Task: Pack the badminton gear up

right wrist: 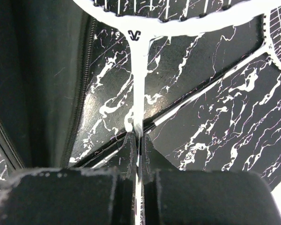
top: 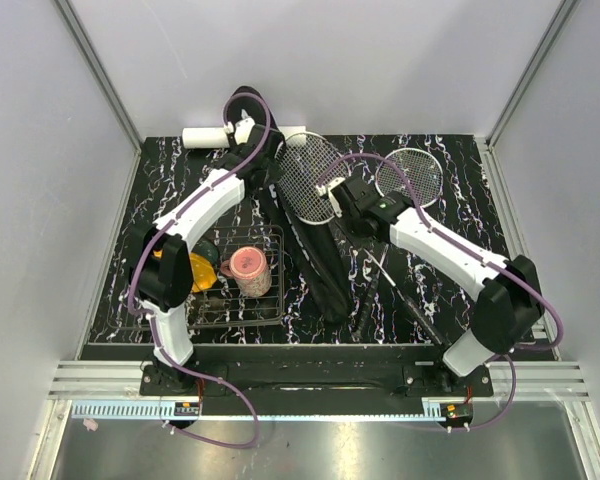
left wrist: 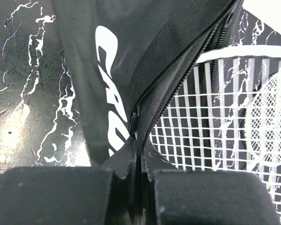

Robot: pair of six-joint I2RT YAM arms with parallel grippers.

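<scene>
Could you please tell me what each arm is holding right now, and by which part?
The left jaws pinch the black bag at its zipper edge; the right jaws pinch a racket on its shaft just below the head.

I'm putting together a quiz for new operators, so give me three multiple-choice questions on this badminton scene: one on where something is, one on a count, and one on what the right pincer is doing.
1. Where is the pink cup? A in the wire basket; B on the white tube; C on a racket head.
2. How many rackets are in view? A one; B two; C three.
3. The right pincer is: A open in the air; B shut on a racket shaft; C shut on the cup.
Answers: A, the cup sits inside the basket; B, two strung heads show side by side; B, it pinches the white shaft.
</scene>
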